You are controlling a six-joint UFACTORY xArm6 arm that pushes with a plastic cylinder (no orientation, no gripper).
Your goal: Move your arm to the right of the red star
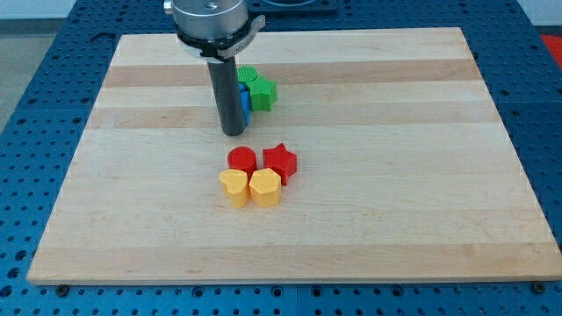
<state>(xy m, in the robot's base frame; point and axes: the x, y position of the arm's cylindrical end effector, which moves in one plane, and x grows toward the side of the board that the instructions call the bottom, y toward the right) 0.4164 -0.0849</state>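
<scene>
The red star (281,161) lies near the middle of the wooden board (395,175). A red cylinder (241,161) stands just to its left. Two yellow blocks sit just below them: a yellow heart (233,187) on the left and a yellow block of unclear shape (265,187) on the right. My tip (233,132) stands above and to the left of the red star, just above the red cylinder and a short gap from it.
A green star (261,89) and another green block (248,75) sit towards the view's top behind my rod. A blue block (245,101) is partly hidden by the rod. A blue perforated table surrounds the board.
</scene>
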